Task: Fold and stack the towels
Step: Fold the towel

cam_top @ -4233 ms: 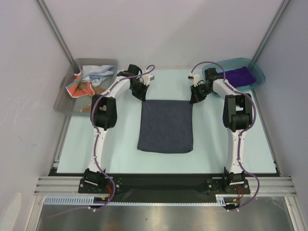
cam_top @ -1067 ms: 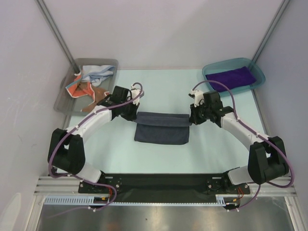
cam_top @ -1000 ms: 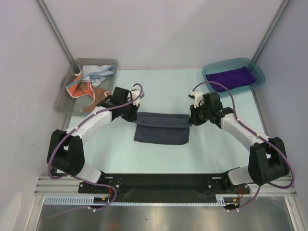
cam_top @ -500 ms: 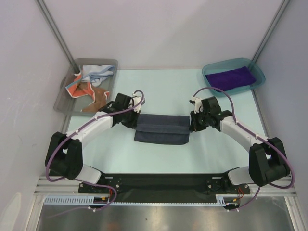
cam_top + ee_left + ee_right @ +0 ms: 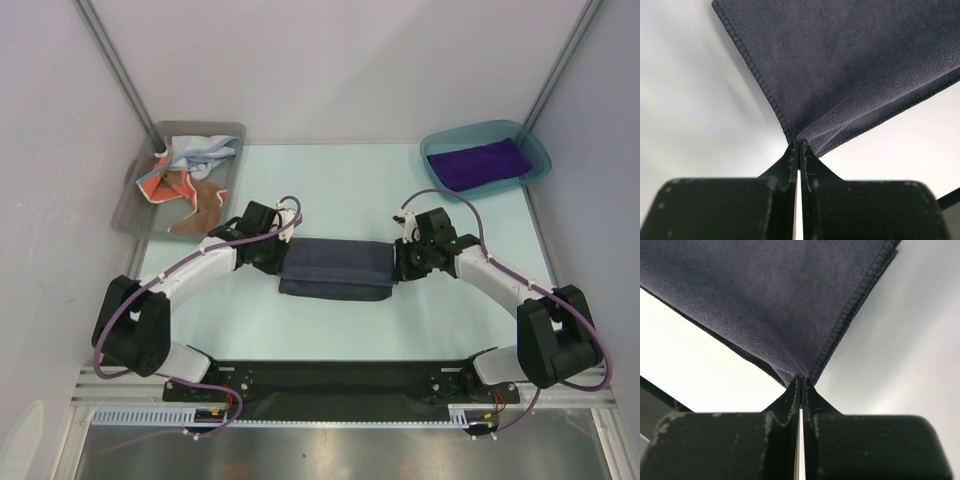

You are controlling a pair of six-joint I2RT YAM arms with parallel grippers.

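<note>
In the middle of the tabletop the dark grey-blue towel lies doubled over, so I judge that its first fold is almost made. Farther back, the purple towel lies flat in the teal bin. The orange-red towel and the pale towel sit crumpled in the grey bin, not yet folded. Both arms reach low and inward from their bases. The left gripper and the right gripper each have their jaws pinched tight on one corner of the grey-blue cloth.

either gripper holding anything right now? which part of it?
Both hold the dark grey-blue towel: left gripper pinches a corner at its left end, right gripper a corner at its right end.
</note>
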